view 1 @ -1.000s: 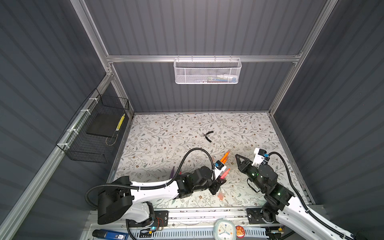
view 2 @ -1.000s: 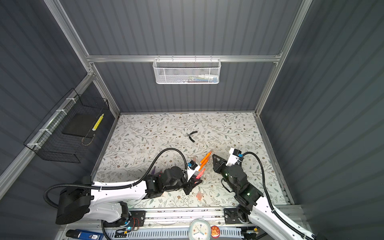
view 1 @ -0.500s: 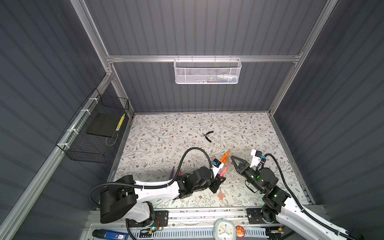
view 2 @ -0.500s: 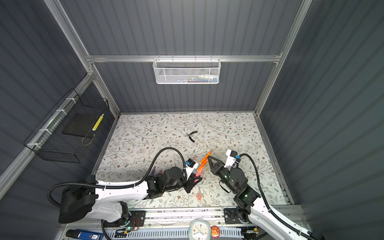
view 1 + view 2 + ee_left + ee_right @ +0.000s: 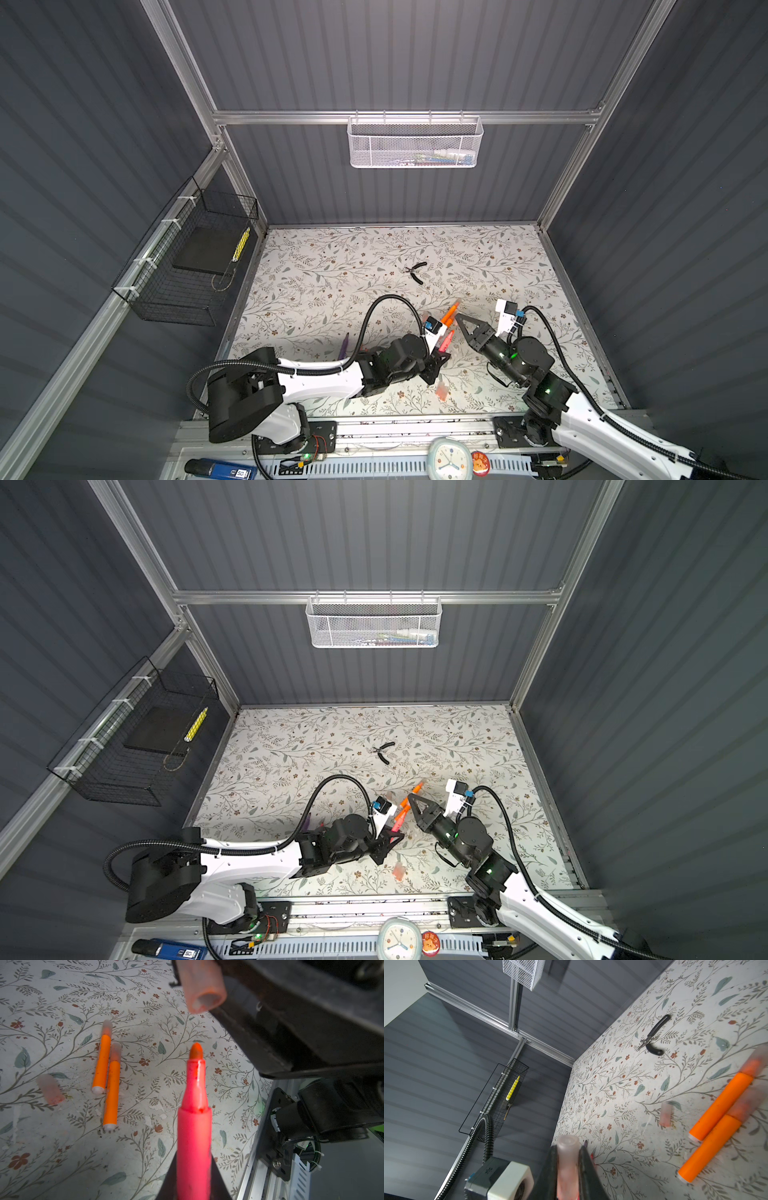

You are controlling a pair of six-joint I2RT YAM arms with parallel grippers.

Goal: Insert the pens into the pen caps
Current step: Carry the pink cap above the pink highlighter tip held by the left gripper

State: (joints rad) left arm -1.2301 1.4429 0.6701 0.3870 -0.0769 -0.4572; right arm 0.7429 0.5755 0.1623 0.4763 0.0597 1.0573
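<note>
L fingers clamped on pink-red pen; R fingers clamped on cap. Both held over surface, nr front edge. Cap mouth faces pen tip, apart, axes slightly off-line; prob. needs re-aim.

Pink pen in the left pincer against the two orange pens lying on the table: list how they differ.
Colour: the pink pen is pink-red, the orange pens orange. Tip: the pink pen's is bare; the orange pens each wear a translucent cap. Pose: the pink pen is gripped in the left pincer, off the table; the orange pens lie on it side by side. All are slim markers.
</note>
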